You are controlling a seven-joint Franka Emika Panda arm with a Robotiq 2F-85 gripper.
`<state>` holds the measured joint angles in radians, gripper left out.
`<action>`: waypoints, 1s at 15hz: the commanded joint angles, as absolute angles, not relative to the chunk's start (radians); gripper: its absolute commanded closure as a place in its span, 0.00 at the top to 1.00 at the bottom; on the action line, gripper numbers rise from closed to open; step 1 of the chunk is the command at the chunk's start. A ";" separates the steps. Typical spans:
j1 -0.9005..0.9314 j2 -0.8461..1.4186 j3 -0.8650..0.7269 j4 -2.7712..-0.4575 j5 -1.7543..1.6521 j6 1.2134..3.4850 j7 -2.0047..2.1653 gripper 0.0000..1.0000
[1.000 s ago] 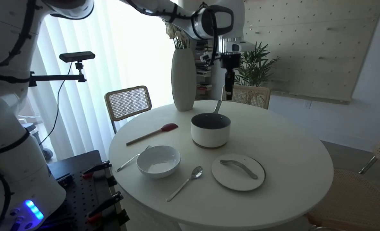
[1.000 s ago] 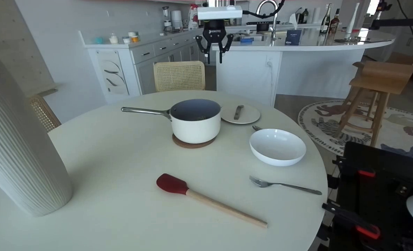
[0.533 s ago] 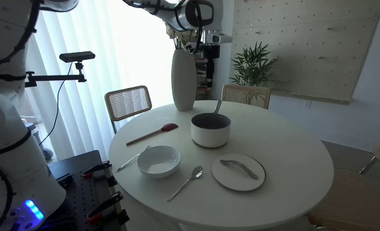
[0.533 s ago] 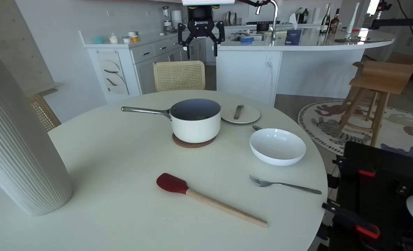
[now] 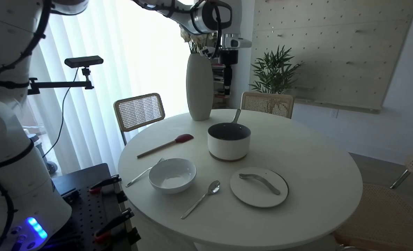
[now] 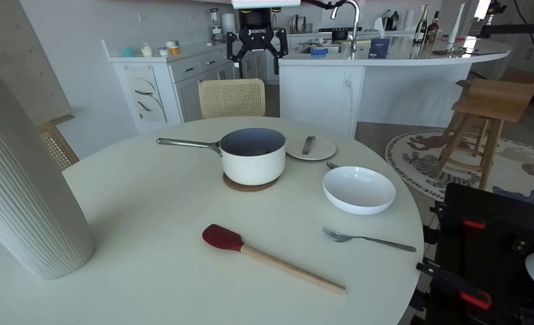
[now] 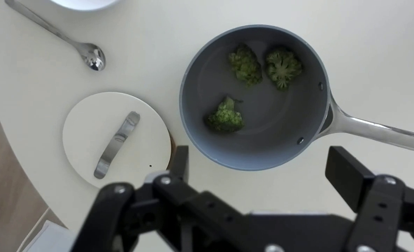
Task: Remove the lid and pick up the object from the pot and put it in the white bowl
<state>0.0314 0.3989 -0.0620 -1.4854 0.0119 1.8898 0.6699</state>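
White lettering on the black tool (image 6: 258, 71) is reading "ROBOTIQ" in an exterior view. In the wrist view, the metal handle (image 7: 385, 133) of the pot (image 7: 252, 152) is bearing a mark that is running out of view after a likely "Ca". Well beyond the pot in an exterior view, a dark blue box (image 6: 379, 48) is showing pale marks too small to read.

Three broccoli pieces (image 7: 226, 115) are lying inside the pot, well below the tool. The tool is hanging higher than the pot, its fingers (image 7: 347, 176) standing apart from each other. In the wrist view, the lid (image 7: 105, 134) is lying left of the pot and apart from it, its strap handle (image 7: 117, 143) facing upward. In an exterior view, the white bowl (image 6: 357, 187) is standing right of the pot, and a spatula (image 6: 273, 260) is lying on the table (image 6: 158, 248) in front of the pot.
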 commanded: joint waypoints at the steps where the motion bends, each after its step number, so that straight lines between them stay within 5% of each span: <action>1: 0.019 0.442 -0.061 -1.416 0.036 1.844 0.620 1.00; 15: 0.011 0.670 -0.059 -1.180 0.064 1.790 0.545 1.00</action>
<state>0.0180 0.6048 -0.0614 -1.2807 0.0367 1.8466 0.5788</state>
